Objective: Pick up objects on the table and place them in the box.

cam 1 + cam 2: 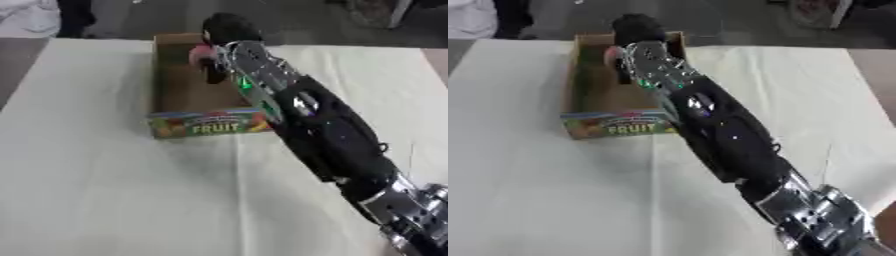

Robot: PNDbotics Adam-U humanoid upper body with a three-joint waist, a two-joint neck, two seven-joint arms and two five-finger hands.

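Right arm reaches in from lower right, across the white-covered tabletop [105, 190]. Right hand [226, 29] sits over the far end of the open cardboard box [179, 87], fingers curled down around a pink object [201, 55] held above the box's opening. Box front panel reads "FRUIT". Box stands on the tabletop, far centre-left.

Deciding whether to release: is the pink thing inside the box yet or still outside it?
Still outside, held above the box. The pink object shows over the box's opening, at the right hand.
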